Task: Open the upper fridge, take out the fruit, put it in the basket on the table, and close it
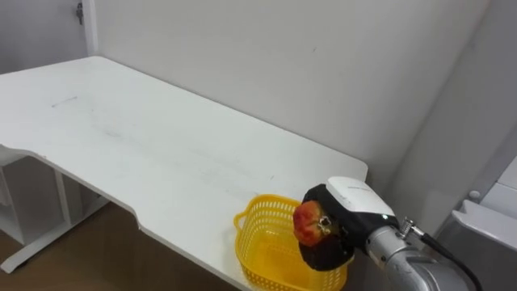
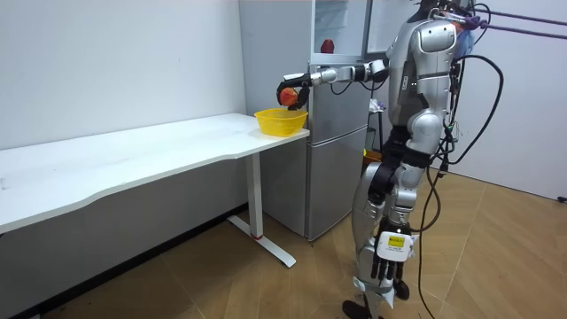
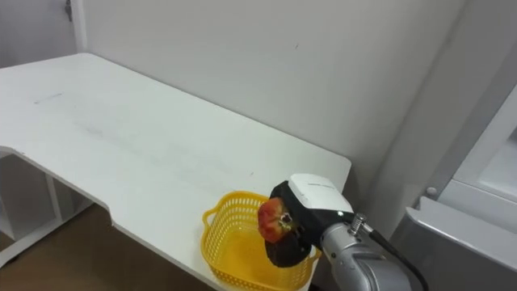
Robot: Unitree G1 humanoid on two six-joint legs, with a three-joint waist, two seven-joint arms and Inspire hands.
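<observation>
A basket (image 1: 262, 242) is set on the desk (image 1: 121, 137) at its near right corner. A fruit (image 1: 308, 224) is held in the right robot hand (image 1: 339, 222) above the basket's right side. A fridge (image 2: 332, 133) is placed just right of the desk, and a wall (image 1: 283, 56) is found behind both.

Head eyes overlook the table (image 1: 161, 145); room view shares it from afar.

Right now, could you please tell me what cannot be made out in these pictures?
Yellow basket, eye views: near side cut off by bottom edge, right part behind the right robot hand.
Red fruit: kind unclear, partly wrapped by that hand.
Small red thing high on the fridge, room view: too small.
</observation>
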